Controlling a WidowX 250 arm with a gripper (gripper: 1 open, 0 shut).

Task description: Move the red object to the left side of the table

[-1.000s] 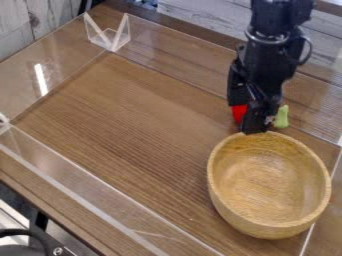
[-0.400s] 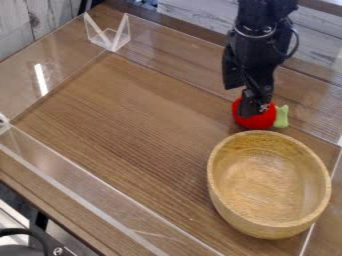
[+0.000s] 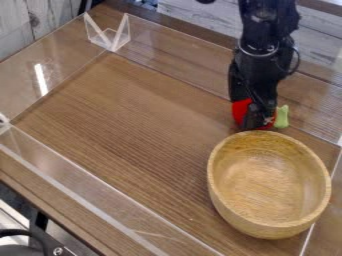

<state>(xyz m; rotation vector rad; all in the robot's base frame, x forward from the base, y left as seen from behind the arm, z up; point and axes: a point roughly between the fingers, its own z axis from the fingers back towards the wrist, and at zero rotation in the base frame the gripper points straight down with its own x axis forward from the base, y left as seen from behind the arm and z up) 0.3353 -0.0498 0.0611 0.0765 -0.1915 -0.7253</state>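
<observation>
Your jaws [image 3: 249,122] look spread around the red object [image 3: 254,112], which sits just beyond the wooden bowl [image 3: 269,187]; gripping it and carrying it across the table [image 3: 120,110] remain.

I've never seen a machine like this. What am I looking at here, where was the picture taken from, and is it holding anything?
The black jointed thing at the top is a robot arm; its gripper, a kind of mechanical hand, is at the lower end. A camera looks down from above onto a brown wood-grain table.

On the table is a red toy fruit with a green tuft, and nearer the camera's bottom edge a large wooden bowl. The gripper is right at the fruit, partly covering it. Its jaws look open, so it doesn't seem to be gripping the fruit.
</observation>
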